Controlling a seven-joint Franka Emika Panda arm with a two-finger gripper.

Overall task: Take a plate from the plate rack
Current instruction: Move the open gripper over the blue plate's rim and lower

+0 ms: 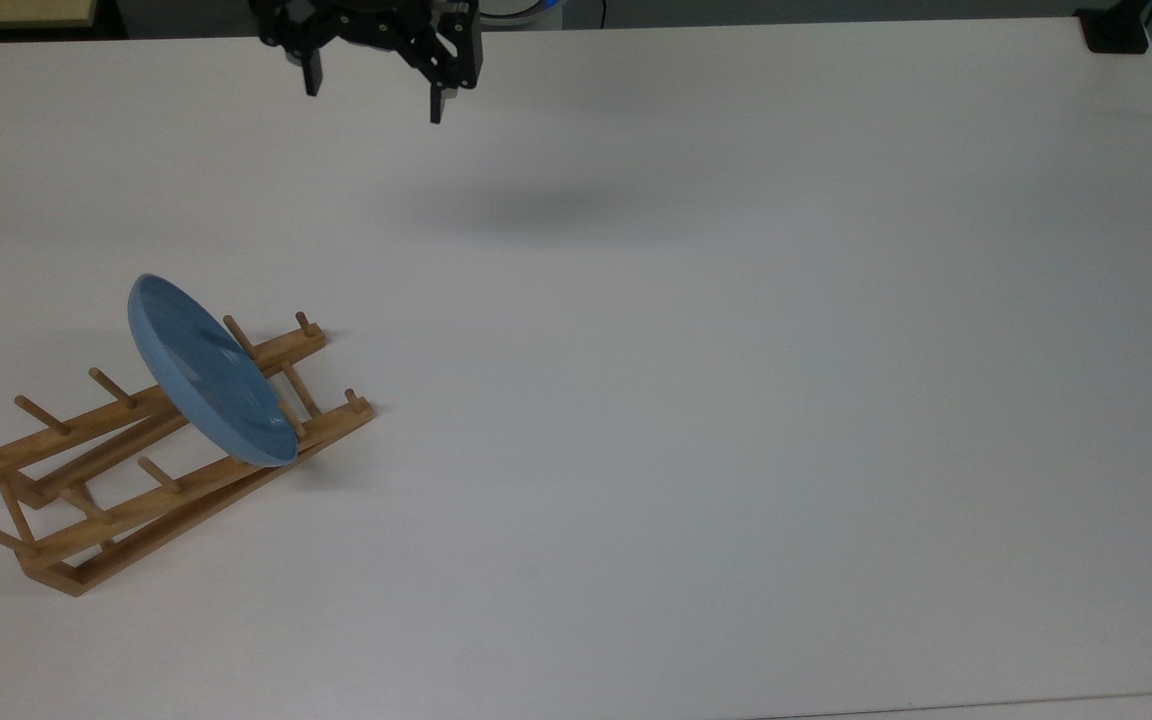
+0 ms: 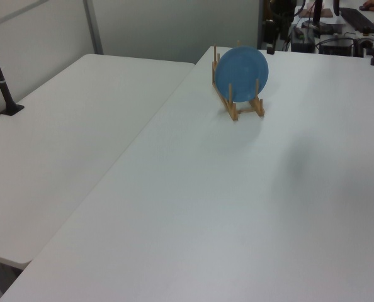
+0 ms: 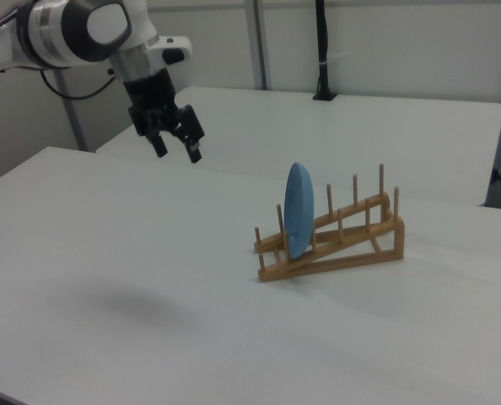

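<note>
Plate point(image 1: 208, 375) stands on edge in the rack point(image 1: 151, 455), seated in a slot near the rack's low end; in the top view it leans toward the top view's upper left, and in the right view point(image 3: 298, 211) it is close to upright, edge-on to the camera. In the left view the plate point(image 2: 241, 75) faces the camera, with two pegs in front of its lower part. The rack is a light-brown wooden wedge of two parallel rails with upright pegs; in the right view point(image 3: 352, 245) its rails rise toward the right view's right, and the slots behind the plate hold nothing. The rack rests on a white tabletop point(image 1: 736, 400), at the top view's lower left, near the left edge. The end effector point(image 1: 372, 98) hangs above the tabletop near the far edge in the top view, well apart from the plate and rack and toward the top view's upper right of them. Its two fingers point(image 1: 435, 103) point downward and are spread wide, with nothing held between them. In the right view the end effector point(image 3: 176, 152) is at the right view's upper left, above and to the left of the plate, carried on a white and black arm point(image 3: 73, 29). A soft shadow point(image 1: 546, 210) lies on the tabletop below and to the top view's right of the end effector. A second white table point(image 2: 67, 145) stands beside the tabletop at the left view's left.
</note>
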